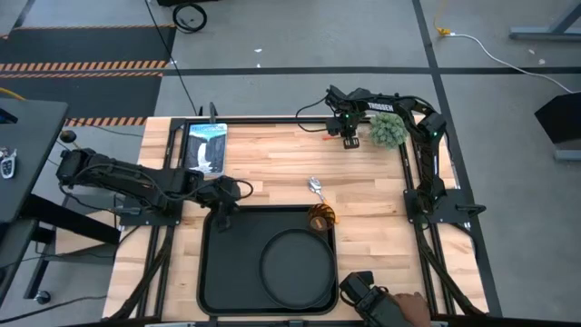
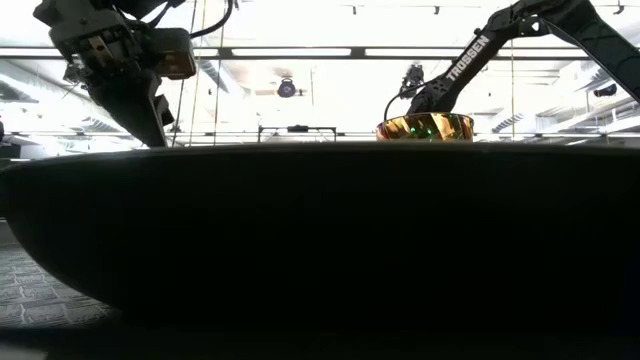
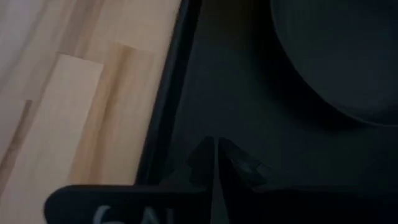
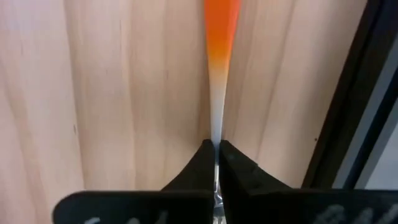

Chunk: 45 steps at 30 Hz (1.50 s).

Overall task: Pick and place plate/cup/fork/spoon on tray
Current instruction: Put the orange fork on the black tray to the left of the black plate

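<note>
The black tray (image 1: pixel 218 272) lies at the table's near middle. On it are the round black plate (image 1: pixel 295 263) and the amber cup (image 1: pixel 320 218), which stands in its far right corner. The spoon (image 1: pixel 315 186) lies on the wood beyond the tray. My left gripper (image 1: pixel 222 207) is shut and empty over the tray's far left corner (image 3: pixel 186 93). My right gripper (image 1: pixel 349 141) is at the far edge beside a green plant, shut on the fork (image 4: pixel 217 74). The fork's head is hidden by the fingers. My right gripper pinches the fork's silver neck (image 4: pixel 216 134) between its two fingers, just below where the orange handle (image 4: pixel 221 25) begins. The fingers point down at the table from above. The handle sticks out past the fingertips over the wood. Whether the fork is lifted clear, I cannot tell.
A green plant (image 1: pixel 388 129) stands at the far right and a blue-white packet (image 1: pixel 206 145) lies at the far left. A person's hand (image 1: pixel 408 304) with a dark object (image 1: pixel 363 292) is at the tray's near right corner. In the low view the cup's rim (image 2: pixel 425 128) shows.
</note>
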Tool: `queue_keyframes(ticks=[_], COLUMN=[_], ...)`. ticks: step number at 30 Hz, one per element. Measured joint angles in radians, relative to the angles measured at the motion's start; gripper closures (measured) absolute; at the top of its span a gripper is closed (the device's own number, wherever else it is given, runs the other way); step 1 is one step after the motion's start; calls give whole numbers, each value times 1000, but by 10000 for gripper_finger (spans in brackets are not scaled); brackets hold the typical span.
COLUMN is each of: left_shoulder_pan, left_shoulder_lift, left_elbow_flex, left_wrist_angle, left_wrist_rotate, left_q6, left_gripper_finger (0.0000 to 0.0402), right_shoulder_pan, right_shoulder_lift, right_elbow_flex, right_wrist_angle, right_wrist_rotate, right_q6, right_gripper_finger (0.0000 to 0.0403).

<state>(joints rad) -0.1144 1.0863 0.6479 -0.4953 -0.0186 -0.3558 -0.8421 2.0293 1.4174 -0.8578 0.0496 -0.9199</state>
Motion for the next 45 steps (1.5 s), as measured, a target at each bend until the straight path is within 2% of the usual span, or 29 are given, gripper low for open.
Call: queue_keyframes(ticks=[4,10,19,28,34,36,40,42,45], left_shoulder_pan=[-23,-42,-45,-23,-21,-21,-25,-22,-17], left_shoulder_lift=[0,0,-1,-96,-178,-188,-169,-140,-100], left_elbow_flex=[1,1,1,2,2,2,2,3,2], left_wrist_angle=[4,5,-6,-111,-135,-125,-65,-22,52], left_wrist_rotate=[42,69,94,121,129,102,-59,-92,-118], left_q6=[-6,-92,-131,-131,-157,-171,-213,-233,-242], left_gripper_finger=[374,378,375,374,374,374,369,358,329], right_shoulder_pan=[14,64,169,343,500,566,698,757,830], right_shoulder_lift=[0,-16,-42,-126,-183,-195,-200,-200,-200], right_elbow_flex=[-1,-2,0,1,1,1,1,1,1], right_wrist_angle=[-5,-17,-30,-12,0,14,70,87,94], right_wrist_rotate=[14,47,117,243,309,340,431,495,529], right_q6=[19,28,31,19,41,50,71,89,112], right_gripper_finger=[379,396,392,392,392,392,392,392,392])
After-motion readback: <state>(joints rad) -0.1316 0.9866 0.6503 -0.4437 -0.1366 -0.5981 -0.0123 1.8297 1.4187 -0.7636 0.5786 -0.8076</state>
